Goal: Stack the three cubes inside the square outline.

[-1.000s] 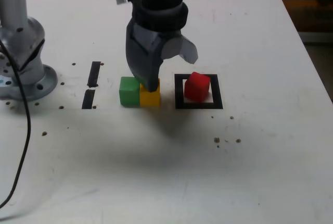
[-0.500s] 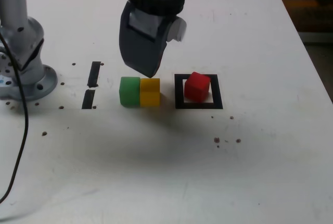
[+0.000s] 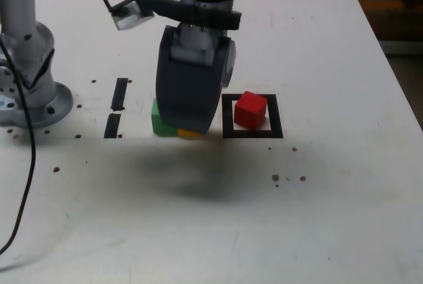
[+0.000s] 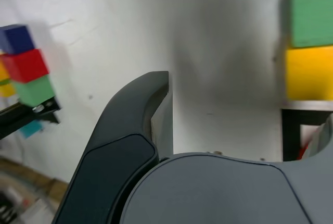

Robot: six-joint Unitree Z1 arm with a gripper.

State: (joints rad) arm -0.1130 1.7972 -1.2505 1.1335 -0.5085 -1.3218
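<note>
Hovering over green cube point(image 3: 157, 123) & yellow cube point(image 3: 192, 133), gripper point(image 3: 187, 102) fingers look apart, holding nothing. Red cube point(image 3: 250, 109) sits in square outline point(image 3: 228, 117) at 3 o'clock. Two cubes left to stack.

I see a white tabletop point(image 3: 330, 218), speckled with small dark spots. On it, the green cube point(image 3: 157, 123) and yellow cube point(image 4: 308, 73) sit side by side, touching. Toward the tabletop's right edge in the exterior view, the red cube point(image 3: 250, 109) sits inside the square outline point(image 3: 252, 132). Two short black tape strips point(image 3: 116, 107) lie nearer the left edge, beside the arm's base point(image 3: 36, 102).
</note>
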